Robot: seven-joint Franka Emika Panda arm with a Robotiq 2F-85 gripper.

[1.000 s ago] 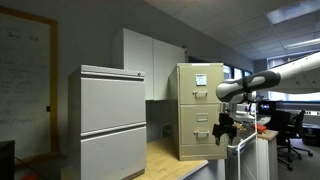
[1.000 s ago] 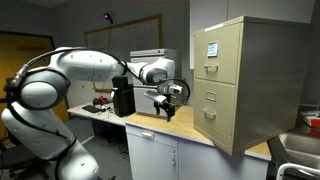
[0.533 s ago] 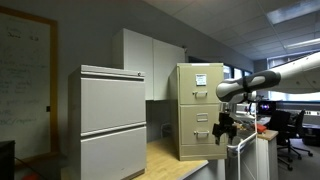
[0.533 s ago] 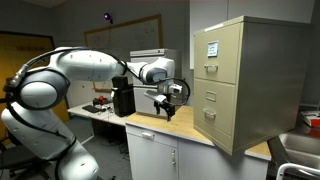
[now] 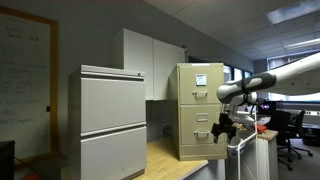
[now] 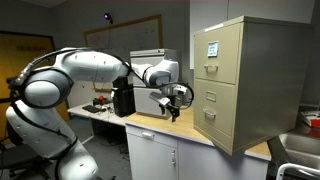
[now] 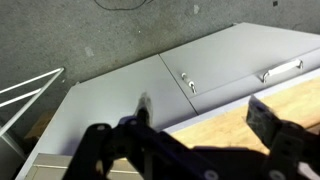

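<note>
Arm [image 6: 95, 68] stretched level, gripper [image 6: 177, 106] jaws spread, near filing cabinet [image 6: 245, 80].

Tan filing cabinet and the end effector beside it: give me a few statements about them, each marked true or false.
1. The tan filing cabinet stands on the wooden countertop. True.
2. The end effector is shut on a drawer handle. False: its jaws stand open and hold nothing.
3. The drawers that show on the cabinet are shut. True.
4. The end effector hangs above the top of the cabinet. False: it is in front of the drawer fronts, well below the top, in both exterior views.
</note>
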